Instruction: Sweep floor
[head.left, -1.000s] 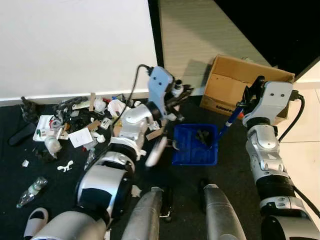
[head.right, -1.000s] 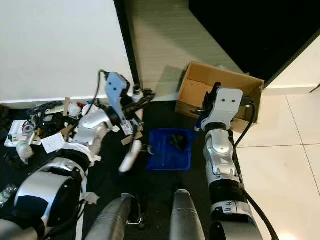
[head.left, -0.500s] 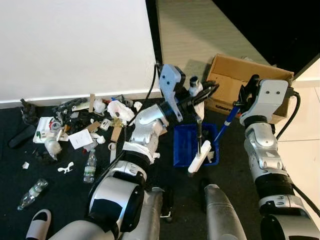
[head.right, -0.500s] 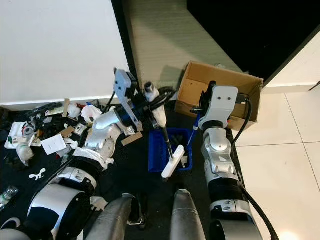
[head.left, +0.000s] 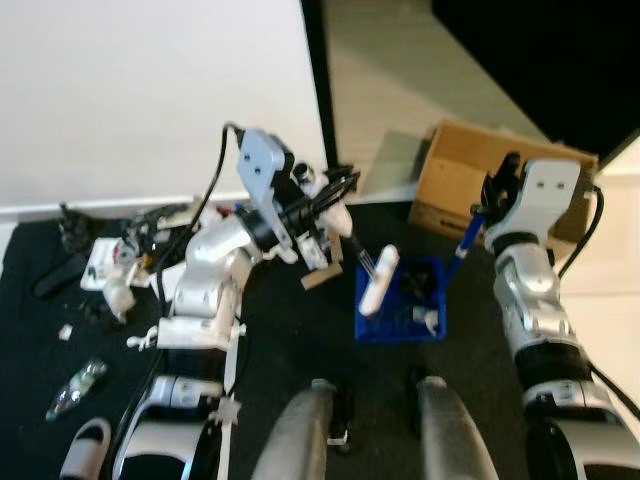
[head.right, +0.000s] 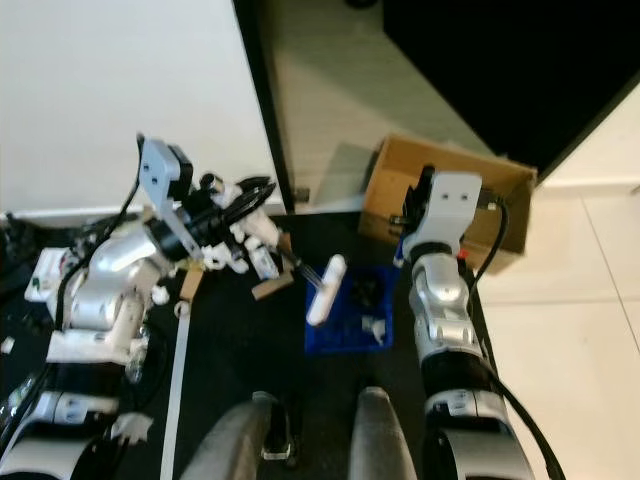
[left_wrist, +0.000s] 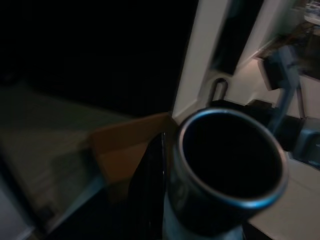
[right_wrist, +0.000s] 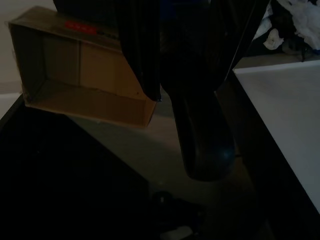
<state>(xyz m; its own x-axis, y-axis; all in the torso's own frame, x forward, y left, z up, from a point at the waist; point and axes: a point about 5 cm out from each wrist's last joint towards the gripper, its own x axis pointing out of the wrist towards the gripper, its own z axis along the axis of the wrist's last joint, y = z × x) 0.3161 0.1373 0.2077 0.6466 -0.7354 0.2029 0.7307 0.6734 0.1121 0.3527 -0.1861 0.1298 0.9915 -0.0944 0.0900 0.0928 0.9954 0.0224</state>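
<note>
A blue dustpan (head.left: 402, 303) lies on the black mat in front of my legs, holding some dark and white scraps. Its blue handle (head.left: 466, 238) rises to my right gripper (head.left: 494, 190), which is shut on it. My left gripper (head.left: 333, 192) is shut on the thin handle of a brush. The white brush head (head.left: 378, 282) hangs tilted above the dustpan's left edge. In the left wrist view the round end of the brush handle (left_wrist: 227, 170) lies beside a black finger (left_wrist: 147, 190). In the right wrist view a dark handle (right_wrist: 200, 125) runs between the black fingers (right_wrist: 140, 50).
A pile of litter (head.left: 130, 250) lies at the foot of the white wall on the left. Nearer me are a plastic bottle (head.left: 76, 385) and a slipper (head.left: 85, 460). An open cardboard box (head.left: 480, 185) stands behind the dustpan on the right. A strip of cardboard (head.left: 320, 278) lies beside the dustpan.
My left arm has drawn back to the left and lifted the brush head from the dustpan's front up over its left edge. The camera has shifted; the right gripper keeps its hold.
</note>
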